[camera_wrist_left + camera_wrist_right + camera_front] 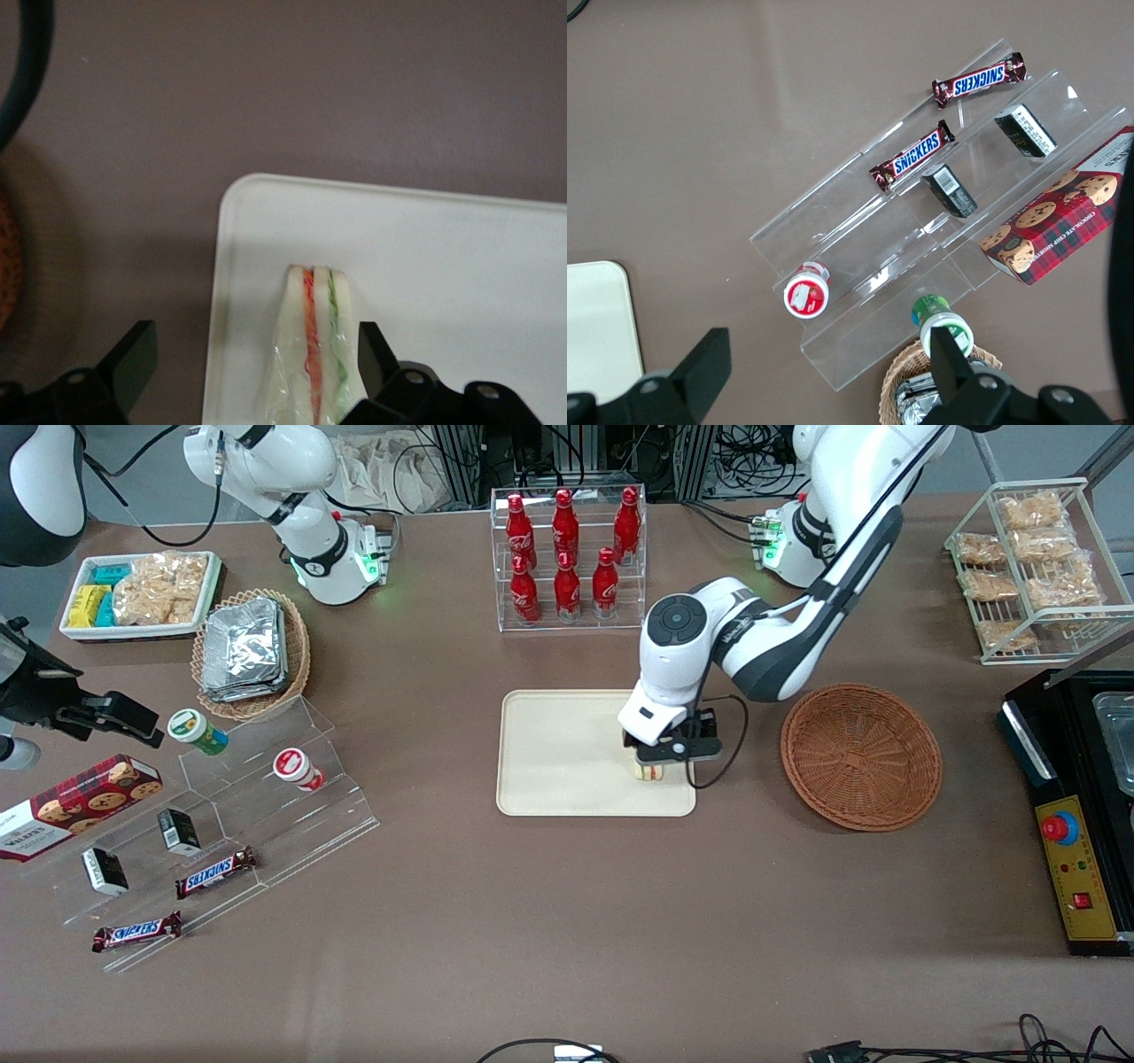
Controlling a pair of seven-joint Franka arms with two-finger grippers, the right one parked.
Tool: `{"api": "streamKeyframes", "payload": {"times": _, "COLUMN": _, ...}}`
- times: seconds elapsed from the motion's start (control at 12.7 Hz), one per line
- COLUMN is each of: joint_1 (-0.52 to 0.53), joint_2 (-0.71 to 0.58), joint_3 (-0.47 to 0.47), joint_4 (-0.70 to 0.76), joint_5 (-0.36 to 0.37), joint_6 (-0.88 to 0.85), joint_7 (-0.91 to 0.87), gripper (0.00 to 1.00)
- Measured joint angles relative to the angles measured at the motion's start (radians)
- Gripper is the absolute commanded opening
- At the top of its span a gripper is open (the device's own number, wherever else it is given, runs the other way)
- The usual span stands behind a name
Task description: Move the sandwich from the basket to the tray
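The left arm's gripper (654,766) is down over the tray (558,757), at the corner nearest the basket (861,755). Its jaws stand spread apart, one finger (376,350) just beside the sandwich (316,350) and the other (133,359) well clear of it out over the brown surface (567,921), so nothing is gripped. The sandwich sits on the tray on edge, red and green filling lines showing between pale bread, wrapped in clear film. The wicker basket lies beside the tray, toward the working arm's end of the surface, with nothing in it.
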Motion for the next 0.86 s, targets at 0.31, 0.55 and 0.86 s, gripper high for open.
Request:
{"api": "streamKeyframes", "payload": {"times": 0.31, "joint_1": 0.087, "joint_2": -0.029, "joint_3": -0.001, "joint_4": 0.136, "joint_5": -0.004, "joint_6": -0.116, "joint_7": 0.0, "gripper": 1.0}}
{"api": "streamKeyframes", "payload": {"times": 0.55, "joint_1": 0.116, "joint_2": -0.03, "joint_3": -0.001, "joint_4": 0.204, "joint_5": -0.029, "joint_6": -0.176, "joint_7": 0.013, "gripper": 1.0}}
{"api": "streamKeyframes", "payload": {"times": 0.86, "joint_1": 0.18, "joint_2": -0.042, "joint_3": -0.001, "joint_4": 0.273, "joint_5": -0.109, "joint_6": -0.261, "joint_7": 0.152, "gripper": 1.0}}
